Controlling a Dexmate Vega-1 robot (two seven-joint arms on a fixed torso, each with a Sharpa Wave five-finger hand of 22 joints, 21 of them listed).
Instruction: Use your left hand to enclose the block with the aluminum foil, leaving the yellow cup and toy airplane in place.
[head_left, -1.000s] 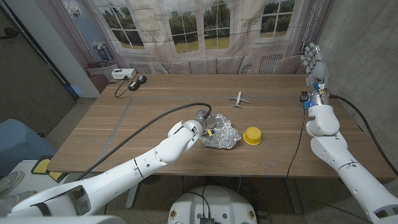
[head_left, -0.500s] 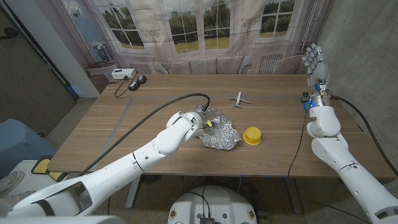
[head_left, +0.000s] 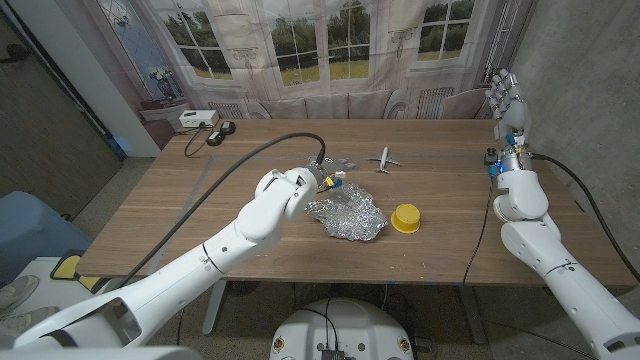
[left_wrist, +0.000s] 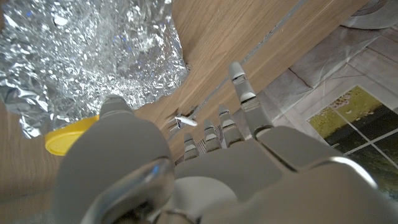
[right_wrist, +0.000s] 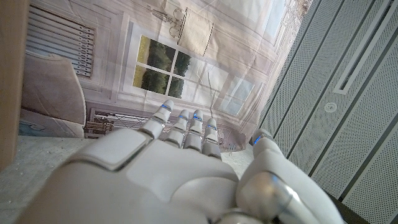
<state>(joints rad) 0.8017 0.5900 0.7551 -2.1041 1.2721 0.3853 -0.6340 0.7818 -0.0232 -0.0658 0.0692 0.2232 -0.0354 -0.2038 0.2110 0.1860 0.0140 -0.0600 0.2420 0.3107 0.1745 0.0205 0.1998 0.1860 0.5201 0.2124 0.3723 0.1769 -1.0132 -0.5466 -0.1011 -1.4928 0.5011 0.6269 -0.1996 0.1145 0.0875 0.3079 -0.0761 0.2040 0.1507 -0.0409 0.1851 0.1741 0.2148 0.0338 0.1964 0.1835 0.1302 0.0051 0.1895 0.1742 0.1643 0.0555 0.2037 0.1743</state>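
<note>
The crumpled aluminum foil (head_left: 350, 215) lies as a mound at the table's middle; the block is hidden, and I cannot tell whether it sits under the foil. My left hand (head_left: 330, 181) hovers just beyond the foil's far left edge, fingers extended and holding nothing. In the left wrist view the hand's fingers (left_wrist: 239, 93) reach past the foil (left_wrist: 93, 50), with the yellow cup (left_wrist: 65, 138) and toy airplane (left_wrist: 184, 121) beyond. The yellow cup (head_left: 405, 217) stands just right of the foil. The toy airplane (head_left: 383, 159) lies farther back. My right hand (head_left: 505, 98) is raised at the table's right edge, open.
A white box (head_left: 196, 118) and a black adapter (head_left: 222, 129) with a cable sit at the table's far left corner. The left arm's black cable (head_left: 240, 170) arcs over the table's left half. A window backdrop stands behind the table.
My left hand has come off the foil and moved up. The foil stays as a crumpled mound. Cup, airplane and right hand have not moved.
</note>
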